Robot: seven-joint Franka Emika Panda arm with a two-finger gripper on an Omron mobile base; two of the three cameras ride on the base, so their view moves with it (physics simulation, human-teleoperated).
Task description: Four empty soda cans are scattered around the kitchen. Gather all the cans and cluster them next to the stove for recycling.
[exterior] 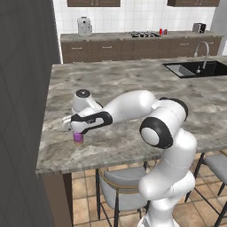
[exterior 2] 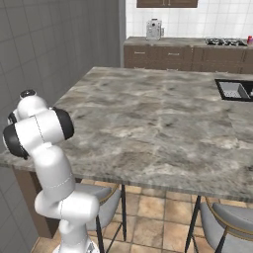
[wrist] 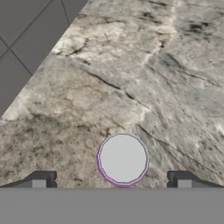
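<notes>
A grey marbled island counter [exterior: 133, 84] fills the middle of a tiled kitchen. Near its left front corner a purple soda can [exterior: 78, 138] stands upright, showing below the robot's hand, with a purple band above a tan one at its base. The gripper [exterior: 76, 131] hangs straight over it; in the hand view the fingertips [wrist: 40, 179] stand wide apart on either side of the can's pale round top [wrist: 123, 158], apart from it. To the right, a sink [exterior: 195, 69] is cut off by the picture's edge. On the far counter, the stove [exterior: 144, 33] is small and blurred, with a red can [exterior: 161, 31] just beside its right edge.
</notes>
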